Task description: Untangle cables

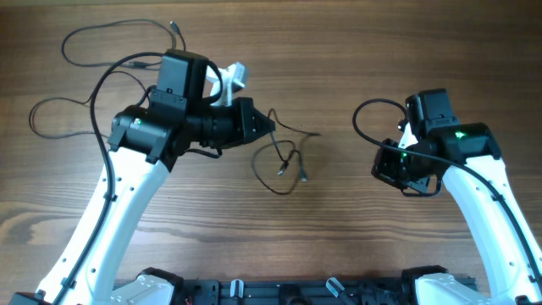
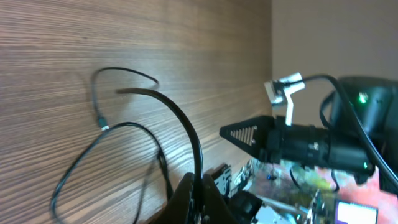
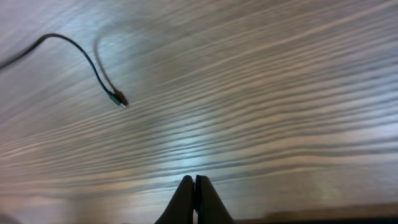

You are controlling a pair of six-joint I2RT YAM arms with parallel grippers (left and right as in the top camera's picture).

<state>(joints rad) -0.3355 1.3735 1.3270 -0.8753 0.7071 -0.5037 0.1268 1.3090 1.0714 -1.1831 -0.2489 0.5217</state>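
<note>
Thin black cables lie on the wooden table. A loose tangle with silver plugs (image 1: 284, 161) sits at the centre. Another cable (image 1: 102, 34) loops at the far left. My left gripper (image 1: 269, 125) points right, high above the tangle. In the left wrist view its jaws (image 2: 200, 186) are shut on a black cable (image 2: 186, 124) that arches up and away. A second cord with a plug (image 2: 101, 123) lies on the table beside it. My right gripper (image 1: 381, 165) is right of the tangle. Its jaws (image 3: 195, 186) are shut and empty above bare wood, with a plug end (image 3: 121, 101) ahead.
The right arm's pointed fingers (image 2: 239, 132) show in the left wrist view. The table edge (image 2: 271, 62) runs past them. A thicker wiring loop (image 1: 364, 114) hangs off the right arm. The robot bases (image 1: 279, 292) line the near edge.
</note>
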